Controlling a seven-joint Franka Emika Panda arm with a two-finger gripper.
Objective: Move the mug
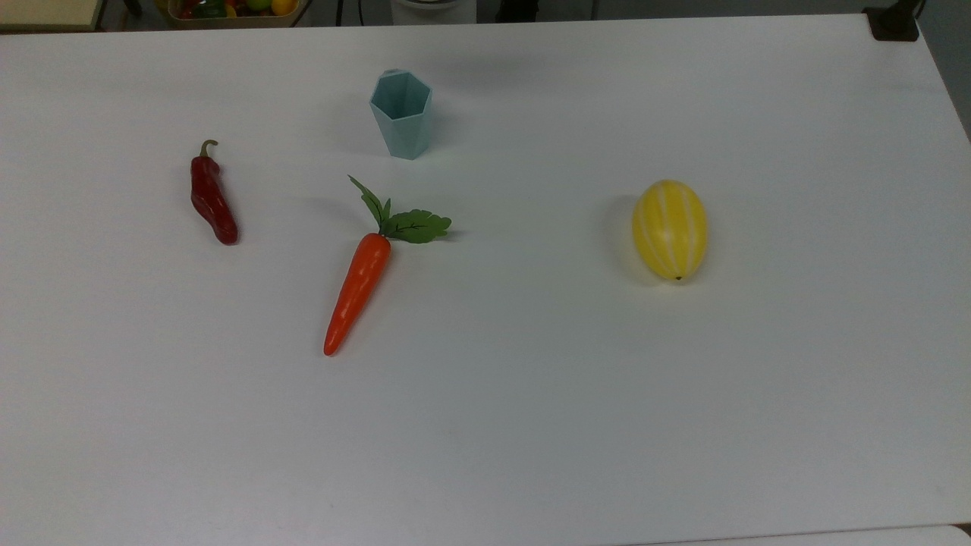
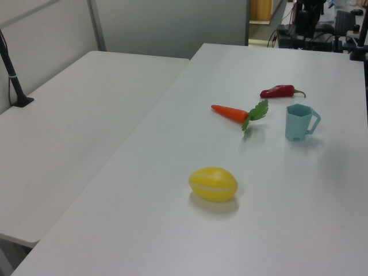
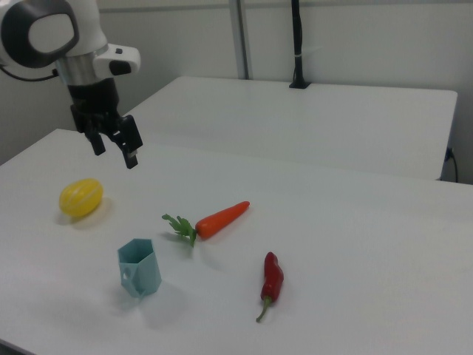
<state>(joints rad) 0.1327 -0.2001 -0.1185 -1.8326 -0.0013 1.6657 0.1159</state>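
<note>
Mug upright on the worktop, near the far edge in the top view, handle toward that edge. Carrot just toward the near edge from it; red chilli toward the top view's left edge; yellow melon well apart toward the right edge. My jaws hang above the worktop, parted, holding nothing, well clear of the mug.

No readable text, labels, brands or nos. anywhere: objs, arm and tabletop carry no legible markings.
</note>
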